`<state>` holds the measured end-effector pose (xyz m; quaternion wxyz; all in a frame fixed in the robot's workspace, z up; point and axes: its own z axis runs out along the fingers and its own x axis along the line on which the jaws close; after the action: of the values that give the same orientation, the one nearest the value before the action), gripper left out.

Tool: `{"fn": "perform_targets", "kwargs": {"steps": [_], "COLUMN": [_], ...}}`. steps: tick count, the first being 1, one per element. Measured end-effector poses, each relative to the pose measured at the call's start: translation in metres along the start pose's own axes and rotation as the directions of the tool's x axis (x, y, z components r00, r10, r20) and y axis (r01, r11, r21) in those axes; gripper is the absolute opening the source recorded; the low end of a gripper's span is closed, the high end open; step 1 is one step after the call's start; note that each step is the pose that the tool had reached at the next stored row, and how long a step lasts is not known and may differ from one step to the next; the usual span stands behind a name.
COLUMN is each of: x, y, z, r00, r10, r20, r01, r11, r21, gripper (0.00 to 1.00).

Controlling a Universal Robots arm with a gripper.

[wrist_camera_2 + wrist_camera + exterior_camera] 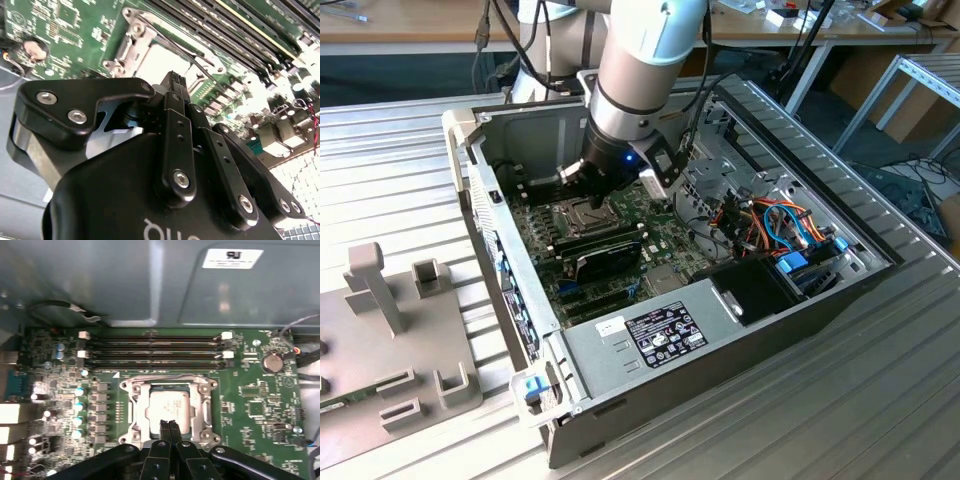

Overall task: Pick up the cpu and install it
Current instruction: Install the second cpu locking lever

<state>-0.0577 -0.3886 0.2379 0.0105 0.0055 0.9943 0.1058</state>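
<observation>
Silver cpu [169,409] in socket frame [134,412], closed gripper [169,426] at its edge.

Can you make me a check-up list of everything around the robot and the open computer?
Surface: ribbed metal table holding an open computer case.
Job's things: cpu, silver square lying in the socket frame on the green motherboard.
Clutter: grey fixture block at the exterior view's left.
Pincer: pincer shut, empty, tips just above the cpu's edge.
Cables: orange and blue wires inside the case.
Surroundings: memory slots beside the socket; wooden benches behind.
</observation>
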Motion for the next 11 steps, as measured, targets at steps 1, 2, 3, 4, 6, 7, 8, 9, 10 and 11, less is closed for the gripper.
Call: {"fn": "perform_targets", "kwargs": {"steps": [1, 2, 3, 4, 6, 7, 8, 9, 10, 11], "x": [-0.0009, -0.0013, -0.0013, -0.0014, -0.0014, -0.0014, -0.0014, -0.0014, -0.0015, -0.0015], "y": [-0.0009, -0.0038, -0.0061, -0.0096, -0.0131, -0.0136, -0.0137, -0.0141, -0.0148, -0.0162], "z": [-0.0002, -0.0008, -0.0013, -0.0021, -0.0028, -0.0029, -0.0029, -0.0030, -0.0032, -0.0035], "r00": [1.0000, 1.0000, 1.0000, 1.0000, 1.0000, 1.0000, 1.0000, 1.0000, 1.0000, 1.0000], "r10": [0.000, 0.000, 0.000, 0.000, 0.000, 0.000, 0.000, 0.000, 0.000, 0.000], "r20": [-0.0006, -0.0008, -0.0009, -0.0009, -0.0009, -0.0008, -0.0008, -0.0008, -0.0008, -0.0009], "r01": [0.000, 0.000, 0.000, 0.000, 0.000, 0.000, 0.000, 0.000, 0.000, 0.000], "r11": [1.0000, 1.0000, 1.0000, 1.0000, 1.0000, 1.0000, 1.0000, 1.0000, 1.0000, 1.0000], "r21": [0.0001, 0.0000, 0.0000, -0.0008, -0.0024, -0.0026, -0.0028, -0.0031, -0.0035, -0.0046], "gripper": [0.11, 0.11, 0.11, 0.11, 0.11, 0.11, 0.11, 0.11, 0.11, 0.11]}}
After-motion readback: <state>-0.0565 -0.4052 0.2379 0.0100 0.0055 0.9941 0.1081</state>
